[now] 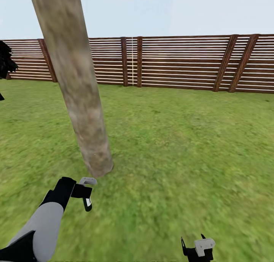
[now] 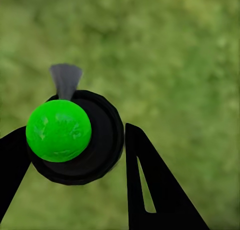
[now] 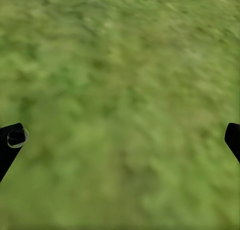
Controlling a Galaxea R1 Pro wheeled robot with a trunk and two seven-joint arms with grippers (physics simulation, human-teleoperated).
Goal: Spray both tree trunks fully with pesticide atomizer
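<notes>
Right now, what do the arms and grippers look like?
Left arm: light grey rounded link, black wrist and elbow sections. Left gripper: black, pale grey block on top, black wedge fingers with a slot. Right gripper: black with grey block, pointed black fingers.

Leaning tree trunk (image 1: 78,91) blocks front-left; open grass (image 1: 182,148) runs right to the fence (image 1: 182,60).

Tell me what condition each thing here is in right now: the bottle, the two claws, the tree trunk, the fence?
pesticide atomizer: held off the grass, gripped between the left fingers.
left gripper: shut on the atomizer.
right gripper: open, empty, over grass.
tree trunk: leaning, bark bare but for a tiny pale speck of spray low down.
fence: standing, unbroken along the lawn's far edge.
grass: bare where visible.
</notes>
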